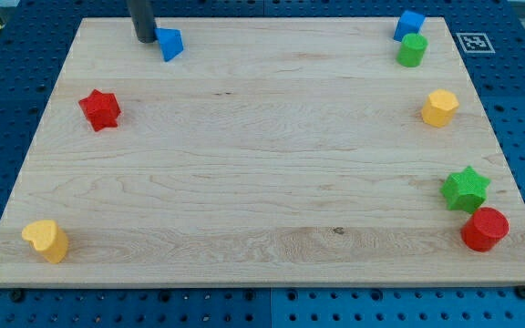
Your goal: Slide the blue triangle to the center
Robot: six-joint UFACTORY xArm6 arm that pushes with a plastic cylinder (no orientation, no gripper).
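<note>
The blue triangle (170,44) lies near the top left of the wooden board (262,155). My tip (144,38) rests on the board just to the triangle's left, close to it or touching it; I cannot tell which. The dark rod rises from there out of the view's top.
A red star (100,109) is at the left. A yellow block (46,240) is at the bottom left. A blue cube (409,24) and a green cylinder (413,50) are at the top right. A yellow hexagon (439,107), a green star (466,189) and a red cylinder (485,229) line the right side.
</note>
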